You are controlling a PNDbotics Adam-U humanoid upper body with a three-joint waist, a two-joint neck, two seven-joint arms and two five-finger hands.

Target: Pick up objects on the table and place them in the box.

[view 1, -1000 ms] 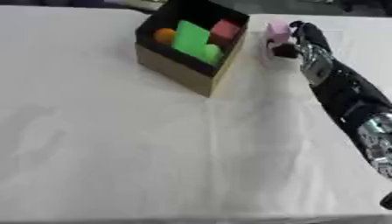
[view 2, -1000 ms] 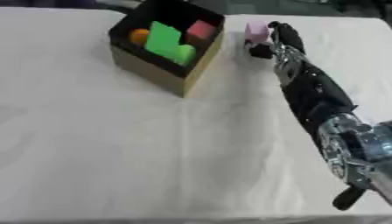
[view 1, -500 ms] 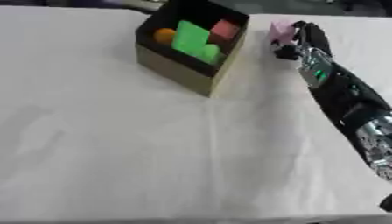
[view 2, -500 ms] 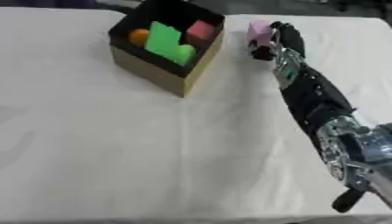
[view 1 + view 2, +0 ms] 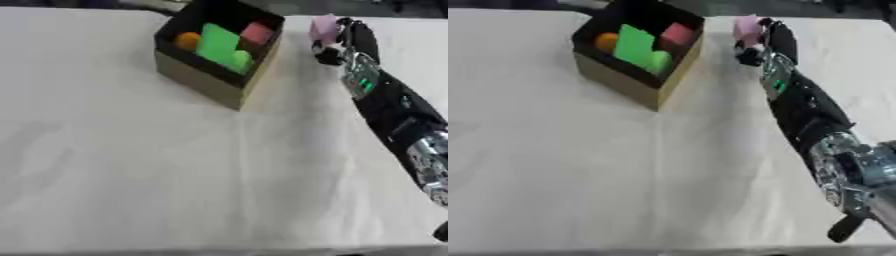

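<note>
Pink block (image 5: 323, 29) sits pinched in the right hand (image 5: 343, 41), whose fingers (image 5: 778, 37) curl round it from the right while the thumb shows dark just below it. Block and hand are at the far side of the table (image 5: 175, 165), to the right of the box (image 5: 219, 85) and apart from it, with a strip of pale cloth between them. Whether the block rests on the cloth or is lifted off it cannot be told.

That box is open-topped, dark inside with tan outer walls, and stands askew with one corner pointing toward the camera. Inside it lie an orange ball (image 5: 186, 40) at the left, a tall green block (image 5: 216, 44) in the middle with a smaller green piece (image 5: 241, 61) just beside it, and a red block (image 5: 256, 34) toward the far right corner.

From the hand, the right arm (image 5: 807, 107) runs back along the table's right side to the lower right corner, black with a green-lit patch near the wrist and silver joints lower down. A white cloth covers the table.
</note>
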